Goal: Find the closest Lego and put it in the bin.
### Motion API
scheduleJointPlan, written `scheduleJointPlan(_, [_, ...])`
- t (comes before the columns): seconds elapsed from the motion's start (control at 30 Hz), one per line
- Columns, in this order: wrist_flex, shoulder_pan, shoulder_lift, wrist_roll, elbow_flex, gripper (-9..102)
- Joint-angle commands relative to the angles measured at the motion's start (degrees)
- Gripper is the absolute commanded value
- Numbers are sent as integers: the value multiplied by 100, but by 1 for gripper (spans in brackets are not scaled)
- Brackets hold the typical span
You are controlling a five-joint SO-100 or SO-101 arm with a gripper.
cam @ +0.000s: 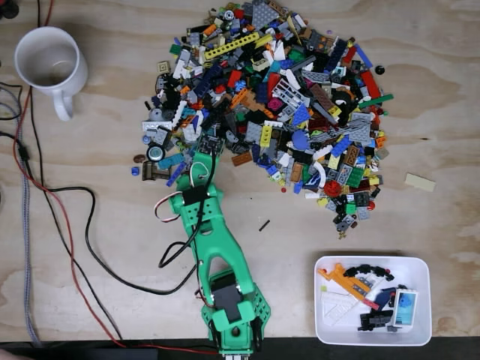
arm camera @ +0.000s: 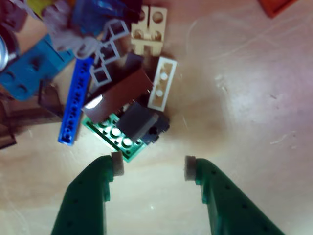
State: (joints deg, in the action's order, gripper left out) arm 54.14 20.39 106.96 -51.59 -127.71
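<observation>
In the wrist view the tool hangs with its jaws spread apart just below a green studded plate at the pile's near edge, seemingly lined up to straddle it, while the bin sits at the fixed view's lower right.

fixed view evenly lit, sharp, soft short shadows beside the mug; wrist view dimmer, warm cast, soft blur throughout, glare spot on brown plate
</observation>
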Motion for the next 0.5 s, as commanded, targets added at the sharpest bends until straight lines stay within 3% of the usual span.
scheduleJointPlan(0.0, [97,18,-325,299,1099,19])
scheduleJointPlan(0.47, [0,114,-510,-694,773,18])
